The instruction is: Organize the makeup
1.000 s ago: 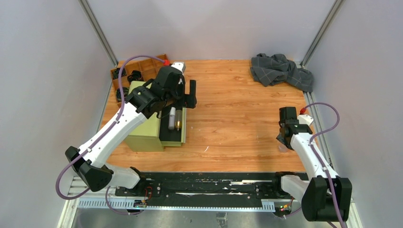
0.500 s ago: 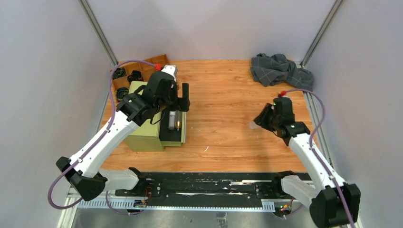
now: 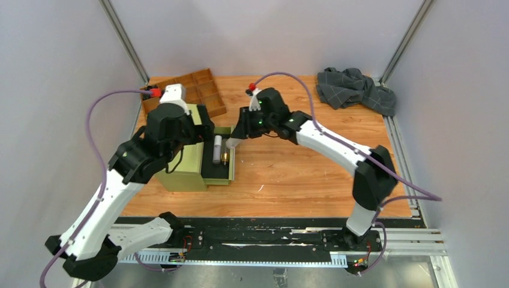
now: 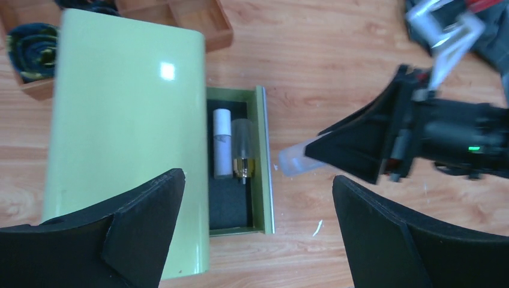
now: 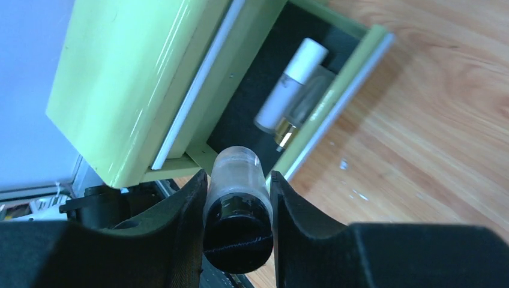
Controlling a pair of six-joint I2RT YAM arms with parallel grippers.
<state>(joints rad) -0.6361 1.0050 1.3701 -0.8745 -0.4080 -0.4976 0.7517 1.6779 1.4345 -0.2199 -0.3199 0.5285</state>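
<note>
The green box (image 3: 186, 165) stands on the left part of the worktop (image 3: 288, 162); its drawer (image 3: 219, 171), lined in black, is pulled out on the box's right side. In the far end of the drawer a white tube (image 4: 222, 141) and a clear bottle (image 4: 242, 144) with a gold collar lie side by side, touching, both along the drawer's length.

The right fingers (image 5: 192, 222) are partly closed and clamp the clear tube (image 5: 235, 180) on both sides; its dark end sits back between them, and its clear end points toward the box. The tube hangs just beside the drawer's front rim, outside it, not touching it.

The left fingers (image 4: 150, 204) are spread as wide as they go and grip nothing; they hover above the box and its drawer.

Behind the box, by the far left corner, lies a wooden tray (image 3: 201, 90) with dark items in some compartments; well to the box's right, at the far edge, sits a crumpled grey checked cloth (image 3: 354, 87).
</note>
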